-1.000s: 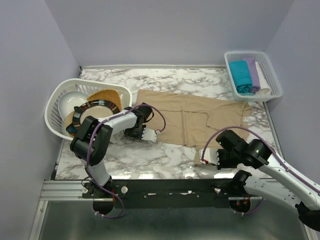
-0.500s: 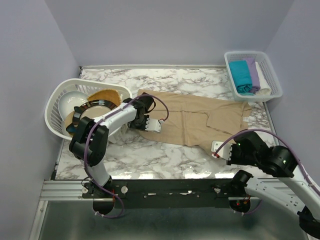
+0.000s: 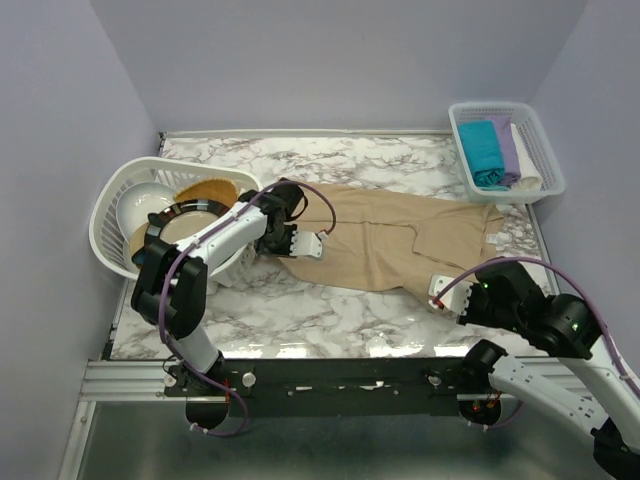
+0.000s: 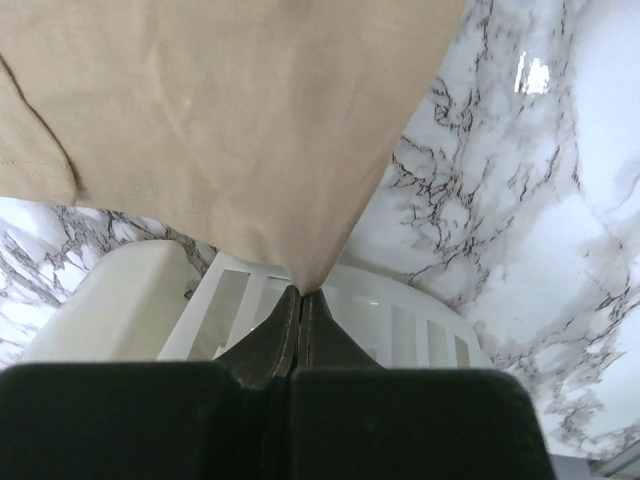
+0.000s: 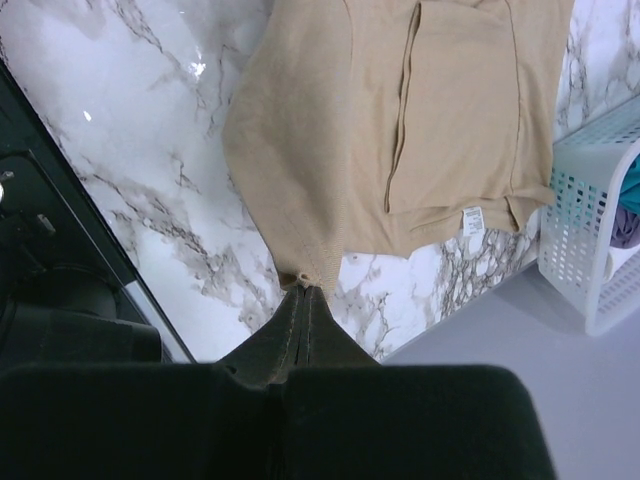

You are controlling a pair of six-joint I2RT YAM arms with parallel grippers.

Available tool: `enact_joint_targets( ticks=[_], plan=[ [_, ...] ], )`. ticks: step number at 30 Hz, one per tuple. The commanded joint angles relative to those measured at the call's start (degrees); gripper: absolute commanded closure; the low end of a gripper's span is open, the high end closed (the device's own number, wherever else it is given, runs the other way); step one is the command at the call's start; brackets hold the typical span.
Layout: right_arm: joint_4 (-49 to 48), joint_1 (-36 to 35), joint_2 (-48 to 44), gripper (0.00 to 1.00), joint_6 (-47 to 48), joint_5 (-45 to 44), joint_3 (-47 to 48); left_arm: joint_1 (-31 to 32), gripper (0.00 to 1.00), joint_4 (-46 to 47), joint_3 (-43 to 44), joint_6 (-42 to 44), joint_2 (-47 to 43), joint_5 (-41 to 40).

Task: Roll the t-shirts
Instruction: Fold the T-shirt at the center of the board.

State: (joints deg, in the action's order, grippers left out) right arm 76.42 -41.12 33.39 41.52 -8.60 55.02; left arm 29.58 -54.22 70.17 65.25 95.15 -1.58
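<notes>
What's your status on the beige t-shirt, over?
Left end effector shut on beige t-shirt corner. Right end effector shut on another corner. Round white basket close on left.

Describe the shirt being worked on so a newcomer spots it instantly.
On the marble table, between the round dish basket at left and the rectangular basket at the far right, lies the beige t-shirt. It alone is spread flat; the teal, lilac and white ones sit bundled in that basket.

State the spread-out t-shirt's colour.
The t-shirt is plain beige-tan; right wrist view shows it best.
</notes>
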Motion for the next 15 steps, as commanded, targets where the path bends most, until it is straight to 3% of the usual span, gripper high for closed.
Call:
enact_joint_targets(
  ticks=[1, 8, 15],
  plan=[
    [9.5, 0.4, -0.8, 1.0, 0.1, -0.1, -1.0, -2.0, 1.0, 0.9, 5.1, -3.6, -5.1, 0.4],
    [4.9, 0.3, -2.1, 1.0, 1.2, -3.3, -3.8, -5.0, 1.0, 7.8, 9.8, -12.8, -3.2, 4.5],
    [2.9, 0.4, -2.8, 0.99, 1.0, -4.7, -4.2, -6.7, 1.0, 13.3, 9.7, -16.8, -4.6, 9.4]
  ],
)
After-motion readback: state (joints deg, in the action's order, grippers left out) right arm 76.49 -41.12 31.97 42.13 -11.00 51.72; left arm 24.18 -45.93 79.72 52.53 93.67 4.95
